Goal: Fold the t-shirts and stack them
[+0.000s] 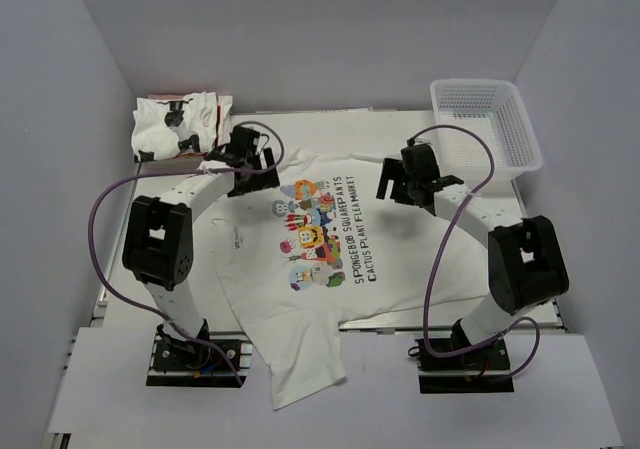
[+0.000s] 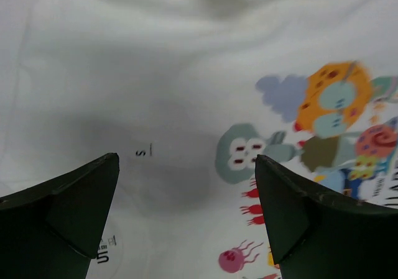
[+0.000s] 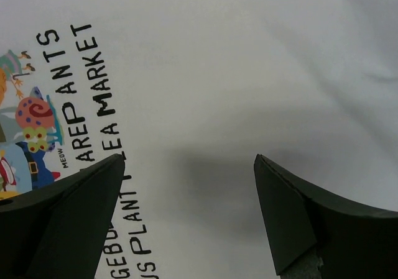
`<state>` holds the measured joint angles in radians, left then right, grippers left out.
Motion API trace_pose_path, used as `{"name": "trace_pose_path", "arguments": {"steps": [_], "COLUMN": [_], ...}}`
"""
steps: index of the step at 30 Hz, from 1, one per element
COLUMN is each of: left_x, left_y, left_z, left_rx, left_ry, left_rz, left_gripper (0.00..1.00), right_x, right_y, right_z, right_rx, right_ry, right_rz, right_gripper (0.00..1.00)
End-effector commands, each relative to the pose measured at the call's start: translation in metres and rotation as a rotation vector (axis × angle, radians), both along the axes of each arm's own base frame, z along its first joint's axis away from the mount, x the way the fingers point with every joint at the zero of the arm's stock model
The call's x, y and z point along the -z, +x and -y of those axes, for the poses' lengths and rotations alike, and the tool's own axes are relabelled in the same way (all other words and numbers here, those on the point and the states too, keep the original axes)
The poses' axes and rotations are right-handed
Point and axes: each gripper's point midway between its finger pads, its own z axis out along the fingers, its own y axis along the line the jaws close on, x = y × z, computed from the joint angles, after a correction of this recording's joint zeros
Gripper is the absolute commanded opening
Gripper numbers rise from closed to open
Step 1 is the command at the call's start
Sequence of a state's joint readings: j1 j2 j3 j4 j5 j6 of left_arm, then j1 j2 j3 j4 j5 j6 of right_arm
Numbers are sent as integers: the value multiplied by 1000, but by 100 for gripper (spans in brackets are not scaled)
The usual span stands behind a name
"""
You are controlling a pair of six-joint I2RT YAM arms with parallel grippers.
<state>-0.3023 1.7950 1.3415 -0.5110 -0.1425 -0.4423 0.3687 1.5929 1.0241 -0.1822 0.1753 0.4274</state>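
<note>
A white t-shirt (image 1: 400,259) with a colourful cartoon print (image 1: 310,234) and dark lettering lies spread flat on the table, one part hanging over the near edge. My left gripper (image 1: 252,169) is open and empty above the shirt near its collar end; its wrist view shows bare fabric (image 2: 112,74) and the print (image 2: 323,105) beneath. My right gripper (image 1: 405,181) is open and empty above the plain cloth right of the lettering (image 3: 93,105). A folded white t-shirt (image 1: 180,124) with black and red prints sits at the back left.
A white plastic mesh basket (image 1: 520,134) stands at the back right corner. White walls enclose the table on three sides. Purple cables loop from both arms.
</note>
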Motion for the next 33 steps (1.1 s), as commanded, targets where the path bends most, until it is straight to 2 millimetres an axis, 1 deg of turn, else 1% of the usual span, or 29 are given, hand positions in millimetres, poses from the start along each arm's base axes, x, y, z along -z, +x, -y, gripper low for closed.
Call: {"name": "trace_pose_path", "arguments": {"steps": [1,2,4,5,6,7,8,9,10,11,12,13,14,15,16,17,19,20,21,22,23,24,25,26,27,30,31,32,33], "left_x": [19,22,35,28,28,34,24,23,21,20,21,11,17,37,31,36,47,49,43,49,45,32,25,20,9,-10,-19,-19,-31], "left_y": [-16,-19,-18,-8,-5,-1,11,16,22,32,36,50,51,53,65,67,80,83,93,99,104,112,116,119,124,129,130,130,136], "left_z": [6,5,4,7,5,4,8,9,8,13,13,17,15,13,16,15,18,21,24,24,23,22,18,18,18,18,13,13,17], "left_rx": [21,21,14,14,5,-1,-1,-1,-10,11,5,5,4,4,4,11,29,47,54,48,38,26,-1,-3,3,19,9,17,31], "left_ry": [-60,-57,-42,-49,-36,-24,-33,-34,-26,-7,3,-5,21,52,48,71,84,77,75,84,94,104,120,116,124,127,123,130,112], "left_rz": [-41,-49,-70,-49,-49,-57,-29,-23,-10,-3,-8,15,-11,-56,-42,-61,-64,-64,-39,-40,-29,-8,9,22,53,100,116,116,159], "left_gripper": [100,100,100,100,100,100,100,100,100,100,100,100,100,100,100,100,100,95,73,55,38,0,0,0,0,0,0,0,0], "right_x": [-7,6,12,17,17,20,23,27,29,33,39,40,50,53,52,58,60,63,64,63,66,64,64,66,66,71,73,76,76], "right_y": [17,17,22,24,27,29,30,32,31,29,27,24,17,14,13,5,1,-3,-5,-6,-9,-9,-10,-13,-13,-15,-17,-19,-18], "right_z": [-14,-16,-17,-18,-18,-16,-16,-16,-16,-16,-17,-19,-18,-18,-22,-19,-18,-17,-14,-15,-15,-13,-15,-15,-15,-14,-15,-15,-14], "right_rx": [-51,-61,-61,-66,-67,-68,-65,-64,-68,-70,-64,-64,-58,-47,-52,-46,-42,-41,-36,-39,-40,-40,-44,-46,-48,-57,-60,-63,-59], "right_ry": [24,13,9,0,-5,-16,-23,-31,-33,-32,-26,-9,-6,5,35,35,39,38,37,41,41,41,43,42,44,39,39,34,35], "right_rz": [45,14,4,0,5,0,-7,-18,-24,-32,-51,-58,-83,-92,-87,-107,-110,-121,-123,-122,-133,-130,-129,-135,-135,-151,-158,-169,-168], "right_gripper": [90,90,90,90,90,90,90,90,90,90,90,90,90,90,90,90,90,90,90,90,90,90,90,90,90,90,90,90,90]}}
